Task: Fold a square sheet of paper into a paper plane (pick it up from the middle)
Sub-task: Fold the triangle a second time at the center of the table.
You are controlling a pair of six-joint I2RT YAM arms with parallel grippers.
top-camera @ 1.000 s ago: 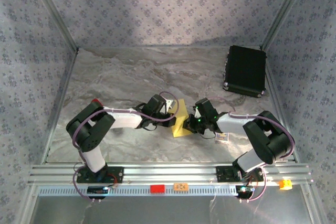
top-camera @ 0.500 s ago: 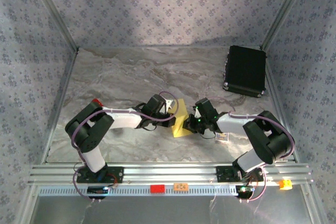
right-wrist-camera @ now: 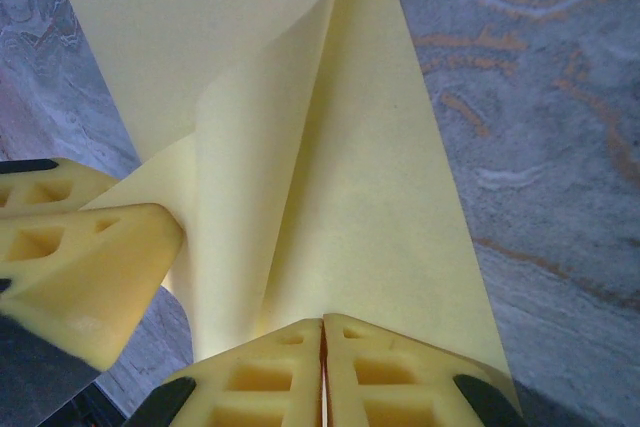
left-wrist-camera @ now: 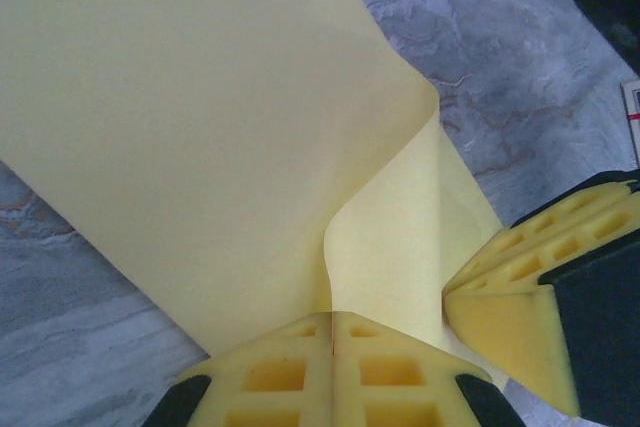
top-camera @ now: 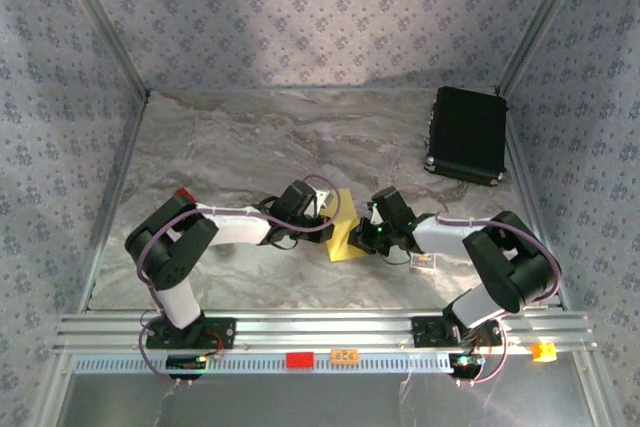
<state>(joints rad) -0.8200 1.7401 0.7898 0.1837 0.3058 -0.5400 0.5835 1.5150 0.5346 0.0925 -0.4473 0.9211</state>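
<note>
**Top external.** Square sheet of paper [top-camera: 346, 232] – yellow, partly folded and lifted, on the table [top-camera: 230, 147] about midway between the left and right edges and nearer the near edge. Left gripper [top-camera: 325, 215] meets it from the left, right gripper [top-camera: 368, 235] from the right. Printed card [top-camera: 424, 262] lies flat just beside the right arm. Black case [top-camera: 468, 134] sits at the far right corner, well apart from the work.

**Left wrist.** The left gripper's jaws are pressed together on the sheet's edge. A flap curls up and over from the pinch, its fold soft and not flattened. The right gripper's yellow pads stand close by on the right, on the same paper.

**Right wrist.** The right gripper's jaws are slightly apart at the paper, which fans away in two overlapping layers. The left gripper's pads come in at the lower left.

**Step in hand (judgement).** A fold is being formed, only the left arm holding – no dart shape yet, so the task is far from done. Next, the raised flap likely needs laying down edge to edge and creasing, with the arms moving together so the thin sheet neither tears nor slips.

**Containers.** One: the black case, apparently shut, its contents hidden.
</note>
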